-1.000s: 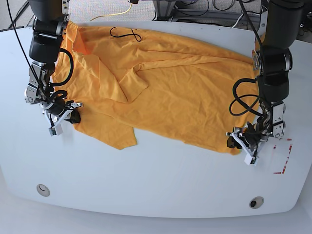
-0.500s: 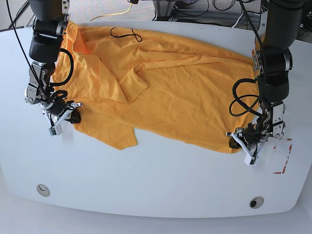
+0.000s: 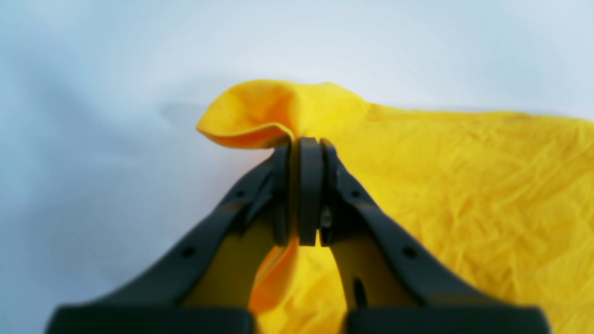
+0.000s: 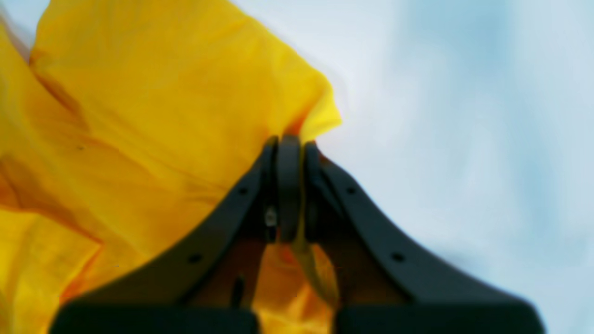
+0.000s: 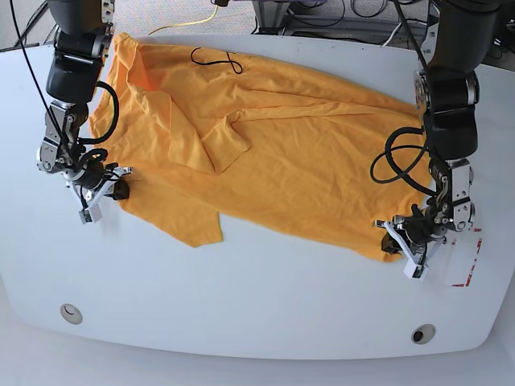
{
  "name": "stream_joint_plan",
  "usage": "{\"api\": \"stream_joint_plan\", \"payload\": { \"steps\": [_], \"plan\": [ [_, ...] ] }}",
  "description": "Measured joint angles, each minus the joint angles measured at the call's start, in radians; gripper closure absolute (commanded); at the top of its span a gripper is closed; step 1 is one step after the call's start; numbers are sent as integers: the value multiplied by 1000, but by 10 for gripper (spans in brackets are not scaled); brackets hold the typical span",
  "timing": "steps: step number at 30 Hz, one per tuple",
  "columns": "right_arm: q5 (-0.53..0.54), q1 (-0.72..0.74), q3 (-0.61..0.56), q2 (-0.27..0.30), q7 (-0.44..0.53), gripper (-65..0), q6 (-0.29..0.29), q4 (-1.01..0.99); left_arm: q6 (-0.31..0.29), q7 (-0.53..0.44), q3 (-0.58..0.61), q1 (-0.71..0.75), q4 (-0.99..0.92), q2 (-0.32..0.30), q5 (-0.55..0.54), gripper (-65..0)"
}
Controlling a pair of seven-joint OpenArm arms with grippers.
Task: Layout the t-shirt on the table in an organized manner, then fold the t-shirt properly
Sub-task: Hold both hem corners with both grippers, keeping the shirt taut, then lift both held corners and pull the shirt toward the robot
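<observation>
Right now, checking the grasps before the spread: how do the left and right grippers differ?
The left gripper pinches the t-shirt at its near corner by the red tape; the right gripper pinches the opposite edge, far from the tape. In the wrist views, cloth lies to the right of the left gripper and to the left of the right gripper. Both are shut on fabric.

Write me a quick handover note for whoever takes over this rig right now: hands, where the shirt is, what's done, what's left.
Left hand: shut on a corner of the t-shirt, near the red tape outline.
Right hand: shut on the shirt's edge at the opposite side.
Shirt: lies on the table, spread between both arms but wrinkled, with one flap folded over near the middle.
Done: both edges gripped.
Left: pull it flat, smooth the flap, then do all folds.
</observation>
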Motion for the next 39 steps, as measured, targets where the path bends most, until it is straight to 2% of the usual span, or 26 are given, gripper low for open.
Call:
{"api": "stream_joint_plan", "payload": {
  "steps": [6,21,27,32,39],
  "plan": [
    [-16,-34,9,10,-125,-2,-4,122,-4,51,0,76,111,2,2,0],
    [-13,-126,13,-12,-281,-2,-3,432,-4,157,-1,226,417,1,-4,0],
    [-3,-179,59,-30,-325,-2,2,560,-7,201,-1,250,488,-3,-60,0],
    [-10,-199,80,-22,-416,-2,0,629,-11,219,1,265,531,-32,-105,0],
    [-3,-273,105,-25,-440,-2,0,743,-7,228,-4,281,540,-70,-141,0]
  ]
}}
